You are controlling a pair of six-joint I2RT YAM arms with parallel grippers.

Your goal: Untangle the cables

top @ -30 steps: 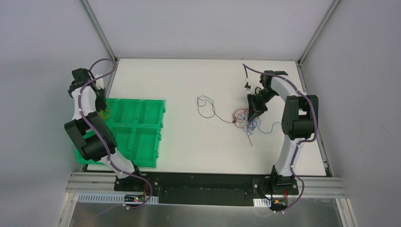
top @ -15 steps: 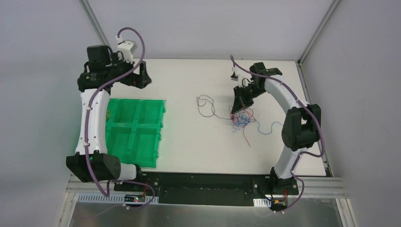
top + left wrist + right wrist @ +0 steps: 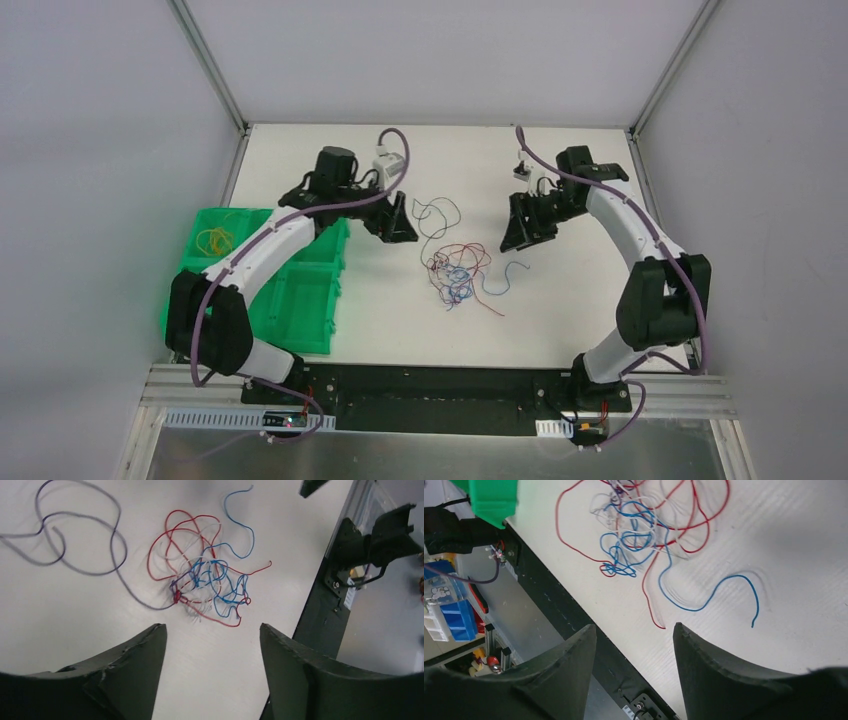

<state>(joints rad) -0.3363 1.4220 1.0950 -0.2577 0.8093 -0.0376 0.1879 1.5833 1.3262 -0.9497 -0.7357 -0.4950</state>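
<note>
The cables [image 3: 207, 580] lie in one knot on the tabletop [image 3: 570, 320], between the left gripper [image 3: 211, 630] and the right gripper [image 3: 634, 630]. Both grippers stand apart and hold nothing. The step in hand looks like picking a strand, and the next move calls for a fine pinch on a loose end, perhaps the blue tail [image 3: 729, 587] near the right gripper. The knot shows four colours: red, blue, white and purple. One yellow cable [image 3: 213, 240] lies in the green tray [image 3: 300, 300], well apart from the left gripper.

Bare table [image 3: 580, 310] all round the cable tangle [image 3: 455, 278], with my left gripper [image 3: 400, 232] and right gripper [image 3: 512, 243] hanging either side, nothing between them and it. Only obstacle: green bin tray [image 3: 300, 300] under my left arm [image 3: 270, 240].
</note>
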